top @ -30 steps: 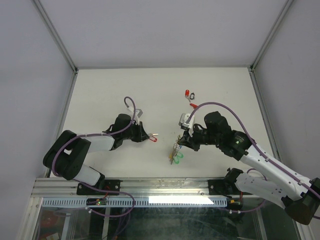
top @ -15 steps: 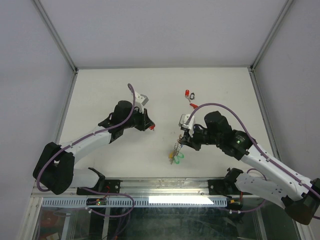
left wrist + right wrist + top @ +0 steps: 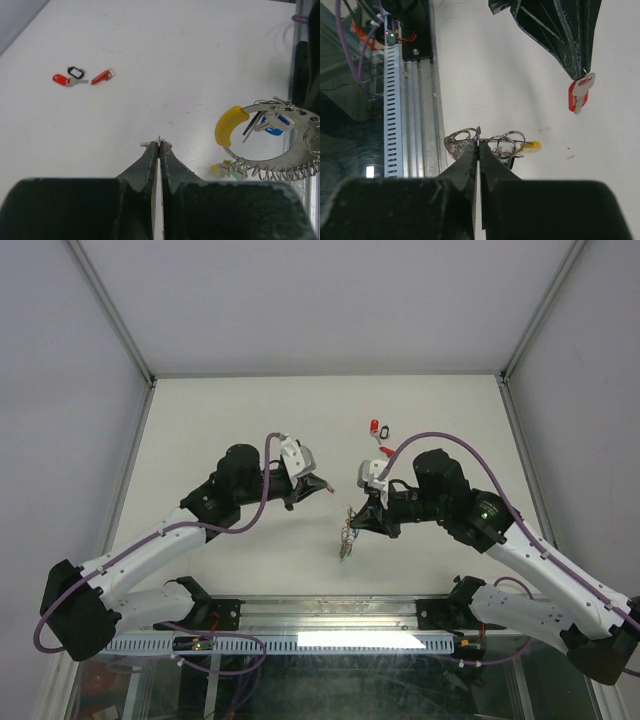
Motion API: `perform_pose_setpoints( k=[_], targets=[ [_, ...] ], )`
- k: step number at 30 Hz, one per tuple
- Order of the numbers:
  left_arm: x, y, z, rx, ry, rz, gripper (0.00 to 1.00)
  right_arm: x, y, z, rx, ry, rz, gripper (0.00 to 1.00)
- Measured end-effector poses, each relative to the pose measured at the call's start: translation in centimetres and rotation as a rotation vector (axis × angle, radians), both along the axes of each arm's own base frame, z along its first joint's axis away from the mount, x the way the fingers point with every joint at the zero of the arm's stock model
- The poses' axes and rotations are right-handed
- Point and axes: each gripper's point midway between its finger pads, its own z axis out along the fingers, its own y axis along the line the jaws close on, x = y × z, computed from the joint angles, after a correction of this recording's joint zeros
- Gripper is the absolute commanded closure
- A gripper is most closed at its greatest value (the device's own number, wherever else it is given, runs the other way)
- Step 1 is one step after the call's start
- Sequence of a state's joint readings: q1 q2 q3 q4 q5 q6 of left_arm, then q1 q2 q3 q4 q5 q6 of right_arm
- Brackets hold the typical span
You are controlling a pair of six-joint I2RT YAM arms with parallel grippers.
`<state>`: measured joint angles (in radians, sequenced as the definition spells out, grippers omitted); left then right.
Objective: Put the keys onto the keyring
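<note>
My left gripper (image 3: 159, 144) (image 3: 326, 487) is shut on a red-tagged key (image 3: 580, 93), which hangs below its fingertips in the right wrist view. In the left wrist view only a sliver of red and metal shows at the tips. My right gripper (image 3: 479, 143) (image 3: 358, 523) is shut on the metal part of the keyring (image 3: 231, 125), held up just right of the left gripper. The keyring (image 3: 348, 538) has a yellow arc and a silvery coil. Blue-tagged keys (image 3: 274, 131) and green-tagged keys (image 3: 233, 170) hang on it.
Loose keys lie on the white table further back: a red-tagged key (image 3: 60, 79) (image 3: 375, 426), a black-tagged key (image 3: 75, 72) and a slim red key (image 3: 102, 76) (image 3: 383, 448). A metal rail (image 3: 410, 115) runs along the near table edge.
The left arm rose from the table and swung right with the red-tagged key, ending close to the keyring. The right gripper lifted the keyring slightly.
</note>
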<state>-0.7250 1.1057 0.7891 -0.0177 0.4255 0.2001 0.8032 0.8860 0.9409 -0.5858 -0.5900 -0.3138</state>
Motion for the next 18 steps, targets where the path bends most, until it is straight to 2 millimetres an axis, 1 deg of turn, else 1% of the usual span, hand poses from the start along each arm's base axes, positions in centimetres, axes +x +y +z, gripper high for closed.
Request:
perform_pose_setpoints(
  k=[4,8,14,18],
  targets=[
    [-1.2,0.0,2.0,-0.017,-0.137,-0.097,1.0,-0.8,0.6,0.3,0.008,0.044,0.048,1.0],
    [-2.8,0.2,3.3,-0.035,-0.257,-0.187,1.0,-1.6,1.1,0.6,0.016,0.089,0.106,1.0],
    [-5.1,0.4,5.7,-0.083,-0.423,-0.308,1.0,-2.8,1.4,1.2,0.047,0.115,0.177,1.0],
    [-6.6,0.5,6.5,-0.1,-0.521,-0.391,1.0,-3.4,1.6,1.6,0.066,0.125,0.215,1.0]
  ],
)
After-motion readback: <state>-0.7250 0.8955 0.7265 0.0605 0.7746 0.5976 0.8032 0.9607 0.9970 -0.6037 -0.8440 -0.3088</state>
